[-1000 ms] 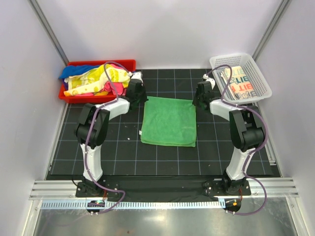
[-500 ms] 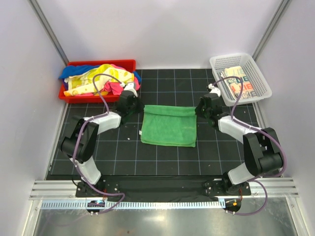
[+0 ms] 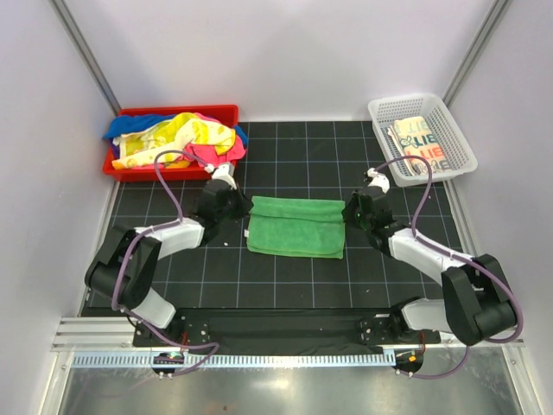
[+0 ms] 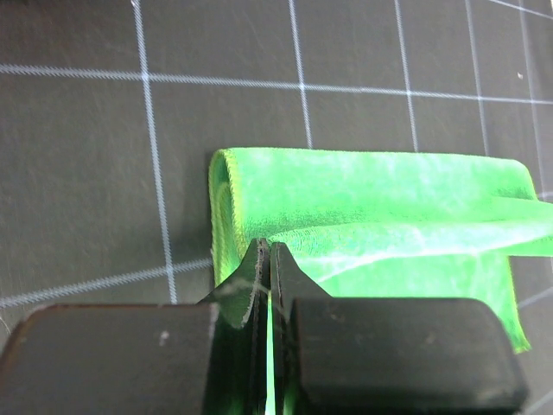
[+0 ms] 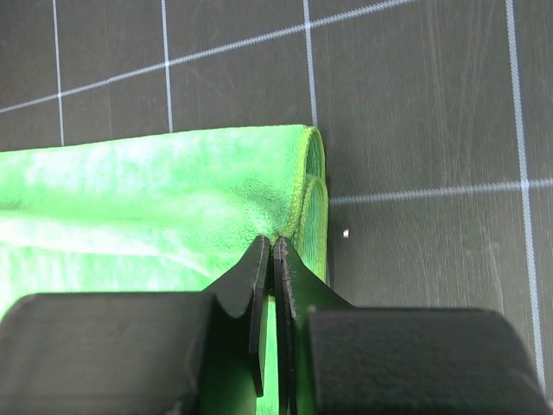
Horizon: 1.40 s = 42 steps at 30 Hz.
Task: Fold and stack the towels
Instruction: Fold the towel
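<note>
A green towel (image 3: 295, 232) lies on the black grid mat, its far part doubled over toward the near side. My left gripper (image 3: 239, 206) is shut on its far left corner, and the left wrist view shows the green towel (image 4: 371, 216) pinched at the left gripper's (image 4: 270, 248) tips. My right gripper (image 3: 350, 210) is shut on the far right corner; in the right wrist view the green towel (image 5: 155, 199) bunches at the right gripper's (image 5: 272, 242) tips. Several loose towels (image 3: 177, 138) are piled in the red tray. A folded cream printed towel (image 3: 421, 144) lies in the basket.
The red tray (image 3: 216, 111) stands at the back left of the mat, the white mesh basket (image 3: 462, 147) at the back right. Both arms stretch low over the mat on either side of the green towel. Grey walls close in the sides and back.
Both grippers have drawn the green towel's far edge toward the near side, rolling it over itself. The towel now looks shorter front to back. Both arms have pulled back.
</note>
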Available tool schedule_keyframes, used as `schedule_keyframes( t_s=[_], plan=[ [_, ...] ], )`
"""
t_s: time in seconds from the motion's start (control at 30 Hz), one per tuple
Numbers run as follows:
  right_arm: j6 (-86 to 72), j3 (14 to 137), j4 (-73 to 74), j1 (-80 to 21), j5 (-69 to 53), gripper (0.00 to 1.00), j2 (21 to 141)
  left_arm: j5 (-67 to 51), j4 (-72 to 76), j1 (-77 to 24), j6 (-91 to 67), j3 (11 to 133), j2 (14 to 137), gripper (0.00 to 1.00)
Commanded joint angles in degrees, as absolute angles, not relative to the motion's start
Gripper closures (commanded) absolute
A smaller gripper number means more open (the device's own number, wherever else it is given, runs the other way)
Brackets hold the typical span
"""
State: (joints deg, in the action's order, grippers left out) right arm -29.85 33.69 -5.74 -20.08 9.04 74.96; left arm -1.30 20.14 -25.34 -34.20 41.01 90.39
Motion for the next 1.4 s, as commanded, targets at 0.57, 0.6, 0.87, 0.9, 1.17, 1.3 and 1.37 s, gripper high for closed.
schedule_keyframes(
  t_s=[0.57,0.6,0.87,0.9,1.17,1.3,1.37],
  plan=[
    [-34.54,25.85,-1.67,-23.55,12.13,0.99,62.14,-0.44,22.68,-27.42,-37.97,31.29,78.93,1.0],
    [-34.72,25.67,-1.58,-24.16,12.48,0.99,61.96,-0.53,22.41,-27.51,-38.14,31.03,78.84,1.0],
    [-35.51,24.35,-0.35,-26.28,13.36,0.99,59.94,0.78,20.22,-27.6,-38.76,30.23,77.08,1.0],
    [-35.68,24.26,-0.35,-26.45,13.45,0.99,59.59,0.53,19.95,-27.6,-38.76,30.23,76.99,1.0],
    [-36.39,22.68,2.64,-26.72,13.97,0.99,56.6,0.18,18.99,-27.77,-39.72,29.36,76.03,1.0],
    [-36.91,22.59,3.51,-26.81,13.45,0.99,55.64,-1.49,18.81,-27.86,-40.25,29.09,76.03,1.0],
    [-37.26,22.33,3.87,-26.81,13.45,0.99,55.37,-1.32,18.63,-27.86,-40.43,28.83,75.94,1.0]
  ],
)
